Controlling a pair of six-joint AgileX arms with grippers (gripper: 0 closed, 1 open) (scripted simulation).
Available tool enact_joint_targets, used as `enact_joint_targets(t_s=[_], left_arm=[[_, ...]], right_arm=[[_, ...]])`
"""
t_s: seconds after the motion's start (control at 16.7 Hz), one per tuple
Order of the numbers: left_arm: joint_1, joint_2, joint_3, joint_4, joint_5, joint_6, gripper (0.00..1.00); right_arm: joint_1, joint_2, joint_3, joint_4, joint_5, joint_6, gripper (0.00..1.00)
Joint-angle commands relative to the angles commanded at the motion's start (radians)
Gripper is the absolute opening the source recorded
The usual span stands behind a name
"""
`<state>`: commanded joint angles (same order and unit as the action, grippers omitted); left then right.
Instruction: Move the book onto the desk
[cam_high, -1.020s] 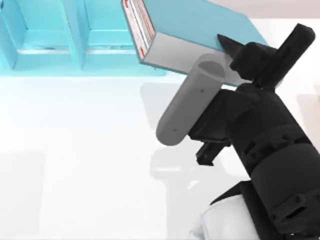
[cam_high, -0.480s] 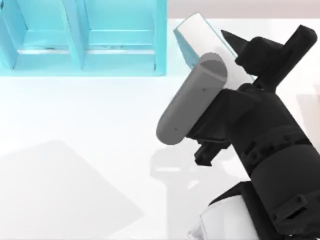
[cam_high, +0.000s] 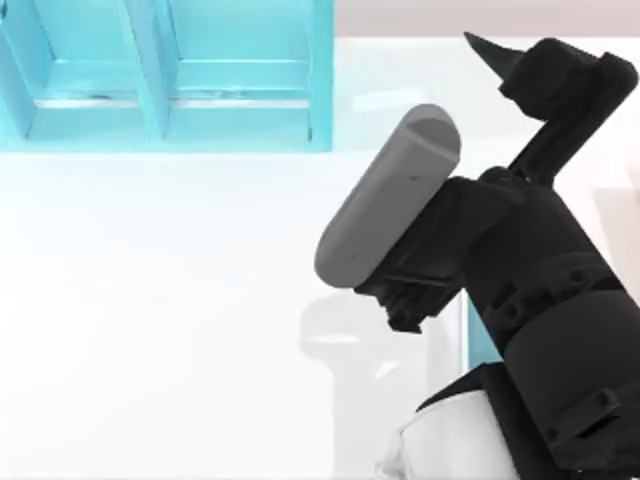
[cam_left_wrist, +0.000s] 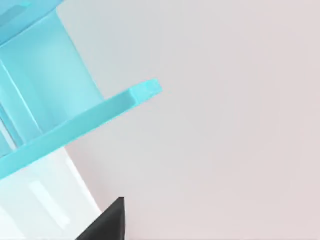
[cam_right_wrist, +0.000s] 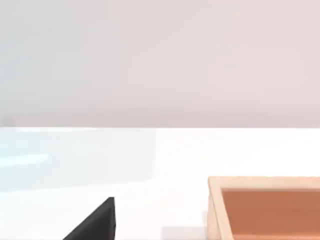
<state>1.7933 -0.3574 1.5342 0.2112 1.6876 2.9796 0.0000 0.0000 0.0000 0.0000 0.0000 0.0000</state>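
One teal shelf (cam_high: 320, 90) is seen at the far left, and two of its compartments are counted in full. One white desk (cam_high: 150, 320), one book (cam_high: 480, 335) at the near right, one black arm (cam_high: 540, 280) and one wooden tray (cam_right_wrist: 265, 182) are counted.

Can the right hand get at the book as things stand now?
Probably not directly: the right hand points toward the far edge of the desk, while the book peeks out under that arm.

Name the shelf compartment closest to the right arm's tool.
The rightmost compartment of the teal shelf, bounded by the shelf's right outer wall; the other compartments sit further toward the table's left, farther from the right tool.
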Motion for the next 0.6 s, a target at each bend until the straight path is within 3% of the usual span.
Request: enact_joint_targets(t_s=[0.18,0.24,0.6], left_arm=[[0.000,0.000,0.000,0.000,0.000,0.000,1.00],[0.000,0.101,-0.007,0.267,-0.017,0.007,1.00],[-0.070,0.135,-0.016,0.414,0.050,-0.136,1.00]], right_arm=[[0.000,0.000,0.000,0.000,0.000,0.000,1.00],[0.000,0.000,0.000,0.000,0.000,0.000,1.00],[0.000,0.000,0.000,0.000,0.000,0.000,1.00]])
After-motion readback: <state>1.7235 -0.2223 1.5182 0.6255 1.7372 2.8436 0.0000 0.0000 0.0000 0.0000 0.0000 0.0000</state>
